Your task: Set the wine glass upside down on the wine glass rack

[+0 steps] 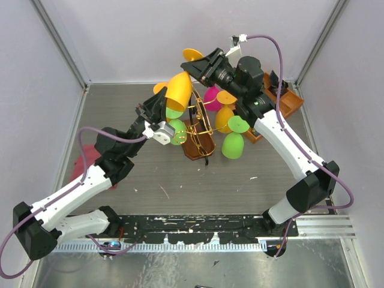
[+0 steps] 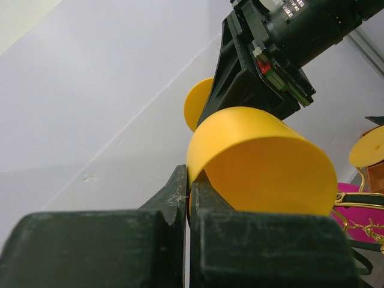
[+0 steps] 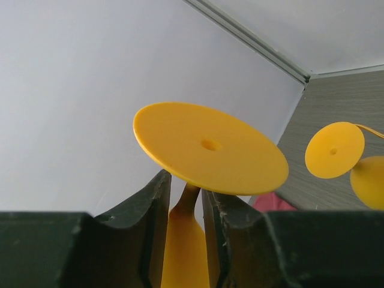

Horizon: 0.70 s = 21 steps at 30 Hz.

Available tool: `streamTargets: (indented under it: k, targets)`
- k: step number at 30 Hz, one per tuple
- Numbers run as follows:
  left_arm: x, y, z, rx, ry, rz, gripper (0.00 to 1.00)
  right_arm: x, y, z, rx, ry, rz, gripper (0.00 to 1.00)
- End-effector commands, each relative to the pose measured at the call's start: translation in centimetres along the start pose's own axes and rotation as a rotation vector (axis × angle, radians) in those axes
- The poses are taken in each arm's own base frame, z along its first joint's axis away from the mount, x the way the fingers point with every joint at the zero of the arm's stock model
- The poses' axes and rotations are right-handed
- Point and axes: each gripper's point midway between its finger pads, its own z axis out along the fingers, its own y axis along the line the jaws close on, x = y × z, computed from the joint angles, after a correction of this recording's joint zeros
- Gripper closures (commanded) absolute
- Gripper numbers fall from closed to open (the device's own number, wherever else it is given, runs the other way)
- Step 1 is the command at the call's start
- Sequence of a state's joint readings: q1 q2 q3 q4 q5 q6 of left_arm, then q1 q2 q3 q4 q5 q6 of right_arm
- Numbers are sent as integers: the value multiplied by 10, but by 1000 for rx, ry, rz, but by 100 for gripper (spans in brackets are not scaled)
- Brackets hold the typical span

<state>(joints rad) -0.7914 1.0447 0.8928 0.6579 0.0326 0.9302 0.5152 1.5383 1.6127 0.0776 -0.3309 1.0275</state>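
A yellow wine glass [image 1: 179,90] hangs in the air above the wine glass rack [image 1: 198,145], tilted, with its foot [image 1: 192,55] toward the back wall. My left gripper [image 1: 157,107] is shut on the rim of its bowl [image 2: 264,162]; the left gripper [image 2: 191,180] has one finger inside the bowl and one outside. My right gripper [image 1: 201,67] reaches in from the back right. In the right wrist view the right gripper [image 3: 183,192] is open around the stem just under the round foot [image 3: 210,150]. The rack has a dark brown base and gold wire arms [image 1: 201,117].
Several glasses are on or around the rack: green [image 1: 233,145], green [image 1: 175,133], pink [image 1: 211,96], yellow [image 1: 225,117]. An orange tray [image 1: 287,99] stands at the back right. A red cloth [image 1: 81,167] lies at the left. Grey walls enclose the table.
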Motion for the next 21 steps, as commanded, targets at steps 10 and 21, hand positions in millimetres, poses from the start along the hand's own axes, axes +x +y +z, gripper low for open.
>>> streamTargets:
  k: [10, 21]
  targets:
    - [5, -25, -1, 40, 7, -5, 100, -16, 52, -18, -114, -68, -39, 57]
    - [2, -21, 1, 9, 9, 28, 100, -19, 33, -24, -12, -105, -3, 58]
